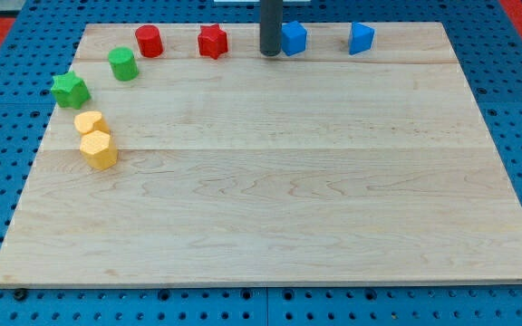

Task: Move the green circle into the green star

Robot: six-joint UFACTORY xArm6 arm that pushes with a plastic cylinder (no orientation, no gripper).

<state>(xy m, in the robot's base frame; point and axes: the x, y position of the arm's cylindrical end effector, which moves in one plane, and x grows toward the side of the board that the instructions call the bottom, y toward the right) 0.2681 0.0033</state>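
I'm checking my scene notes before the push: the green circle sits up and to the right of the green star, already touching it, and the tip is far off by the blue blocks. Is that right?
Not quite. In the camera view the green circle block sits up and right of the green star block, but a gap of bare wood separates them; they do not touch. My tip is indeed far off, beside the left blue block.

Two red blocks [148,41], two blue [294,37], two green [122,64], two yellow [98,149].
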